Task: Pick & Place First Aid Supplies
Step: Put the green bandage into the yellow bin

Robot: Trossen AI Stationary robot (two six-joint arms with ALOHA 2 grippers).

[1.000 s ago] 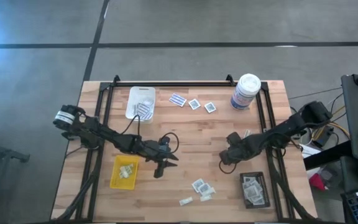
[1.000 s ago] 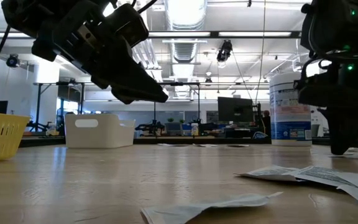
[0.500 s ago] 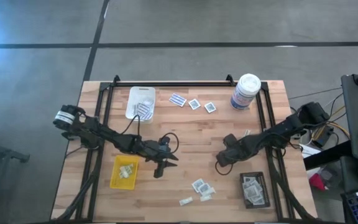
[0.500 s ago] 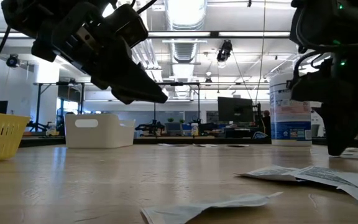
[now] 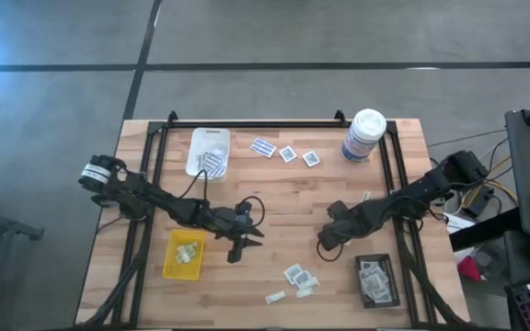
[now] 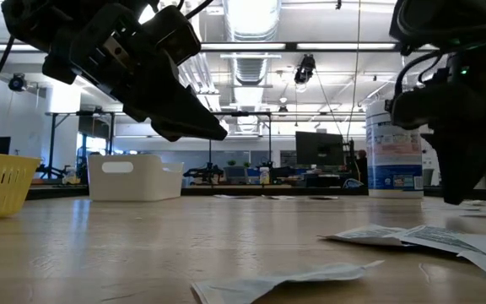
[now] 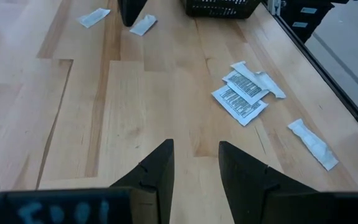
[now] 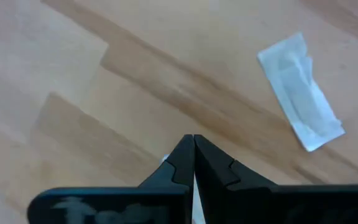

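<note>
The tabletop is showing pale wood planks with a smooth, faintly sheened finish. The packets are looking like thin crinkled paper, matt white with printed faces. The fingers are appearing as matt black plastic. The canister is looking like smooth white plastic.

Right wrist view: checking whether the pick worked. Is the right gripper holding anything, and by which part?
The right gripper is shut on a thin white packet; only a white sliver shows beside its fingertips, so which part is pinched cannot be told.
</note>
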